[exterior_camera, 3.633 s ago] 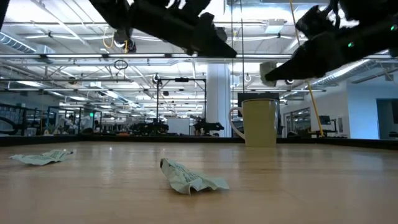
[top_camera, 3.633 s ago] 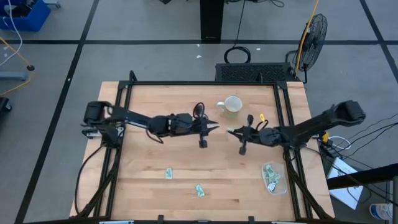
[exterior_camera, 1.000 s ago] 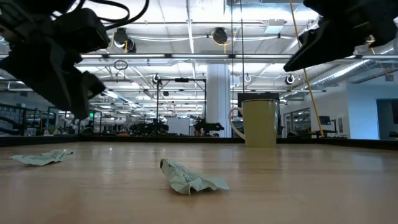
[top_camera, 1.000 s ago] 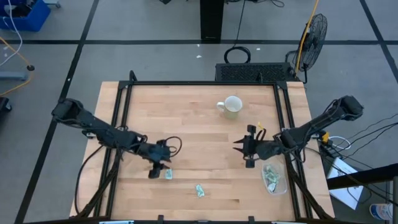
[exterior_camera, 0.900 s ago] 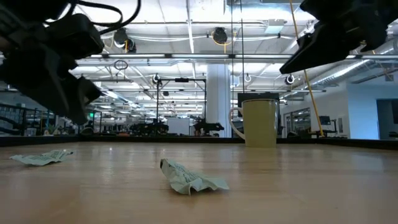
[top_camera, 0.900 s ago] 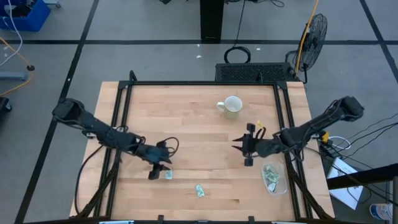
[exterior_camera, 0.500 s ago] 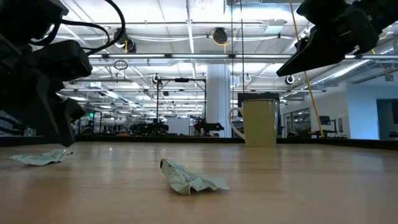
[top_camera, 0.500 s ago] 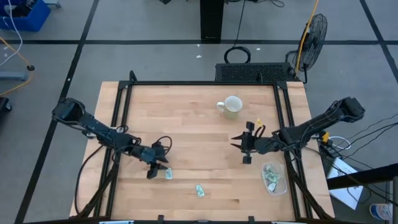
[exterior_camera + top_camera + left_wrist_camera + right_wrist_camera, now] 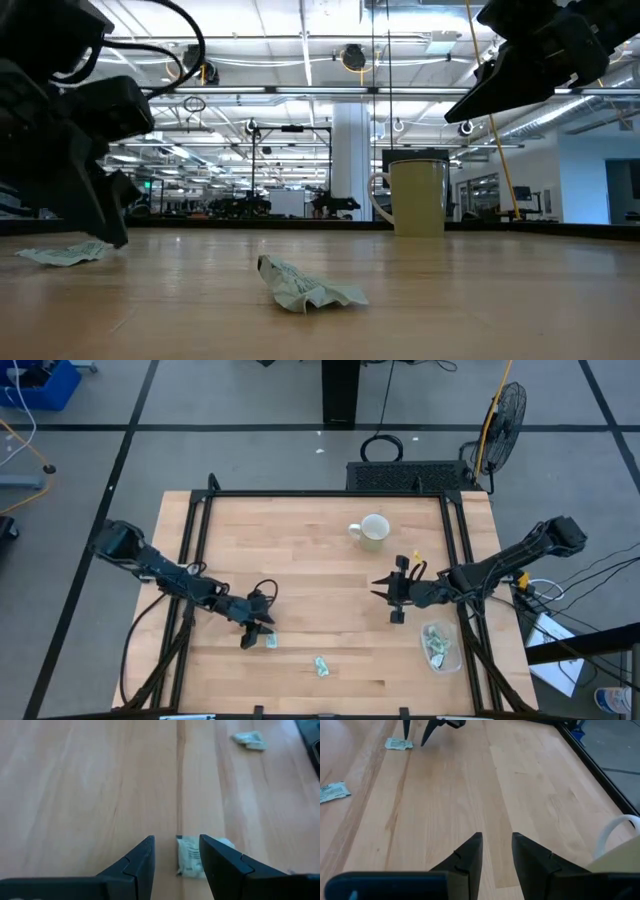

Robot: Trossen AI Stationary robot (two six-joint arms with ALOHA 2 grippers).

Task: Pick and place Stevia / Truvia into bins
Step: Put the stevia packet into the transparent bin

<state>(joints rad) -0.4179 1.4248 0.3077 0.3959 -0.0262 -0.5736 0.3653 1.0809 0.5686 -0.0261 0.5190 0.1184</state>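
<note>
The desk is made of pale wooden planks with visible grain and a smooth, faintly satin finish, framed by dark matt metal rails. The sachets are of thin, crumpled paper, pale green and white, with a matt surface. The tub is of clear, slightly glossy plastic. The mug appears glazed and smooth. The left gripper and right gripper are of dark, matt plastic or metal.

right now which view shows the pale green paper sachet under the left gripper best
The left wrist view: the pale green paper sachet lies flat between the open left gripper fingers. The high view shows it as a speck beside the gripper. In the low view it is edge-on, and in the right wrist view far off.
</note>
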